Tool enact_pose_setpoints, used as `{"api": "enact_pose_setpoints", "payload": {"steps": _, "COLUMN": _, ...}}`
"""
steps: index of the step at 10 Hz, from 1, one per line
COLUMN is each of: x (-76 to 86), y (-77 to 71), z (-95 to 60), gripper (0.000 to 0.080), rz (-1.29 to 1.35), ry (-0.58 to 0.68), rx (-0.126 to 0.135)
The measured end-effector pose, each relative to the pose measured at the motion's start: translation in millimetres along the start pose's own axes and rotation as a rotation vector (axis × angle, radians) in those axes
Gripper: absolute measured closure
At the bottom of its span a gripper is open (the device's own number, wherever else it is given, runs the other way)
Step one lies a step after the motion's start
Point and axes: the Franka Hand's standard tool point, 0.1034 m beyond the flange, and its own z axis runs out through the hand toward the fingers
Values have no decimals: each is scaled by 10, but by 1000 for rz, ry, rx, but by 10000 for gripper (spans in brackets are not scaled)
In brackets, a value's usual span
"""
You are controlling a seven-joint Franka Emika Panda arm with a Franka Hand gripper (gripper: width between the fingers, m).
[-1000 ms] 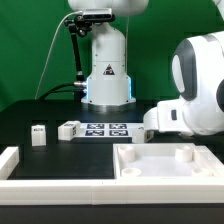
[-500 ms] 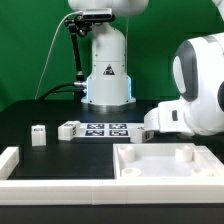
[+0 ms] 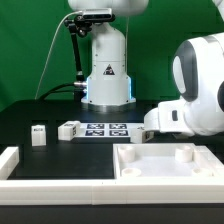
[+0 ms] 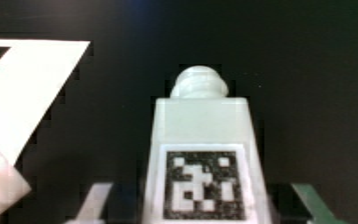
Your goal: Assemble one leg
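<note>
Black bench (image 3: 60,150), green backdrop. Hovers with claw (image 4: 202,198) closed on the leg (image 4: 202,140). Lies squarely between the fingers (image 4: 99,200), gripped by both, tag up, peg end pointing away. Apparently centred so for an even squeeze before joining the tray-like tabletop (image 3: 160,168).

On the black surface (image 3: 70,152), the marker board (image 3: 105,129) lies beyond a large white tray-like part (image 3: 170,147), with possibly a white rail (image 3: 12,158) at the exterior view's left.

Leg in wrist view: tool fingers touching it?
Touching. Wrist view: a finger of the tool either side of the leg, gripping it.
</note>
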Motion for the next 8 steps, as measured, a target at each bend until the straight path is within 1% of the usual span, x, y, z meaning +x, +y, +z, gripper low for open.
{"api": "enact_pose_setpoints", "payload": {"steps": 1, "x": 0, "y": 0, "z": 0, "gripper": 511, "rz": 0, "ry": 0, "rx": 0}}
{"api": "enact_pose_setpoints", "payload": {"steps": 2, "x": -22, "y": 13, "z": -37, "gripper": 511, "rz": -14, "ry": -7, "rx": -5}}
{"api": "enact_pose_setpoints", "payload": {"steps": 3, "x": -75, "y": 27, "z": -180, "gripper": 511, "rz": -32, "ry": -16, "rx": -5}}
{"api": "enact_pose_setpoints", "payload": {"steps": 4, "x": -176, "y": 58, "z": -387, "gripper": 509, "rz": -43, "ry": -15, "rx": -3}}
{"api": "enact_pose_setpoints", "payload": {"steps": 6, "x": -339, "y": 108, "z": -621, "gripper": 509, "rz": -34, "ry": -25, "rx": -2}}
{"api": "enact_pose_setpoints", "payload": {"steps": 7, "x": -372, "y": 104, "z": -719, "gripper": 509, "rz": -36, "ry": 16, "rx": 2}}
{"api": "enact_pose_setpoints", "payload": {"steps": 8, "x": -377, "y": 107, "z": -685, "gripper": 509, "rz": -35, "ry": 15, "rx": 1}}
